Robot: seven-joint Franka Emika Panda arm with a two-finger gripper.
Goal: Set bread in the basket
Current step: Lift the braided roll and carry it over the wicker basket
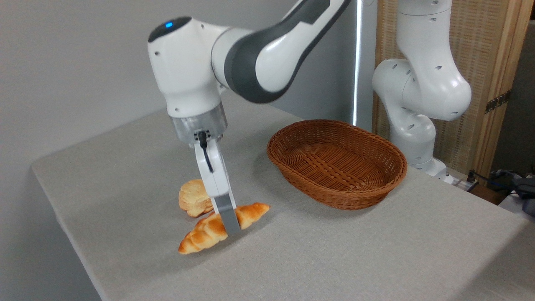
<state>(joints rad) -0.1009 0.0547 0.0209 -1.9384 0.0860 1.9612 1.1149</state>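
The white-and-grey arm is extended from the upper right down toward the left, its last large joint bent so that the wrist housing is pointed almost straight down. A small blue light is shown on top of that housing. The gripper is hung below the clear flange, tilted slightly to the right. Only the near finger is seen in full — a white body ending in a grey pad — and the other is hidden behind it. The base column is stood upright at the right.
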